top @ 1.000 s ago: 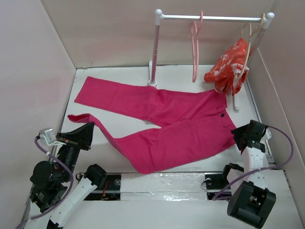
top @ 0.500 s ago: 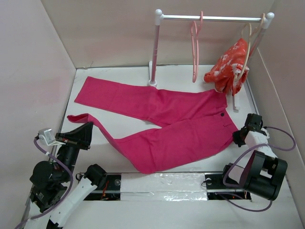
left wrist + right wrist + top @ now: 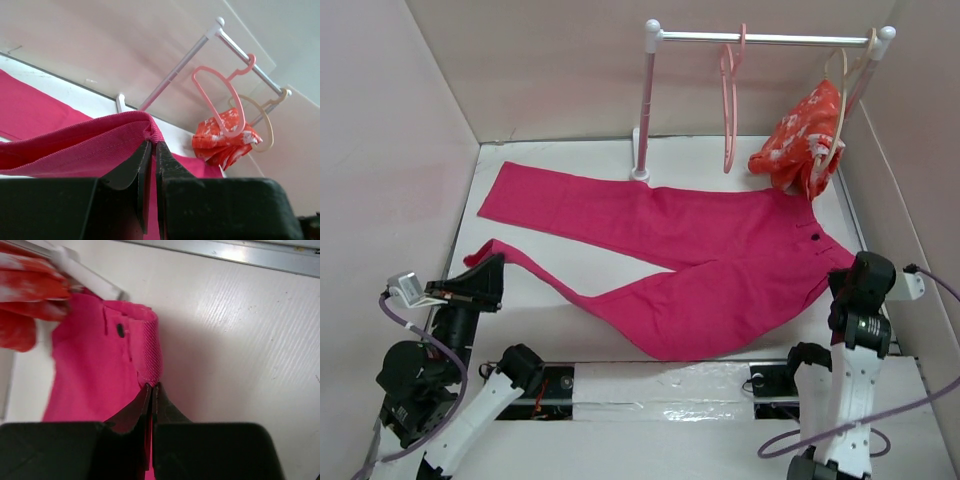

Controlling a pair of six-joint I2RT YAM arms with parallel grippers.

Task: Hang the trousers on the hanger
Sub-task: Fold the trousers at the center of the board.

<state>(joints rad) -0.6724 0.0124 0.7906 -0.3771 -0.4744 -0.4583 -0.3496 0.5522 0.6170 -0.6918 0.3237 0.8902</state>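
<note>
At the left, our left gripper (image 3: 150,146) is clenched on a leg end of the one pair of magenta trousers (image 3: 700,260), which lies spread across the table (image 3: 560,262). Behind, one rail (image 3: 760,38) carries two hangers: the empty salmon-pink hanger (image 3: 730,100) and a beige hanger (image 3: 842,90) bearing a floral garment (image 3: 800,140). At the right, our right gripper (image 3: 151,386) pinches the waistband, probably so that we can lift the cloth taut.
</note>
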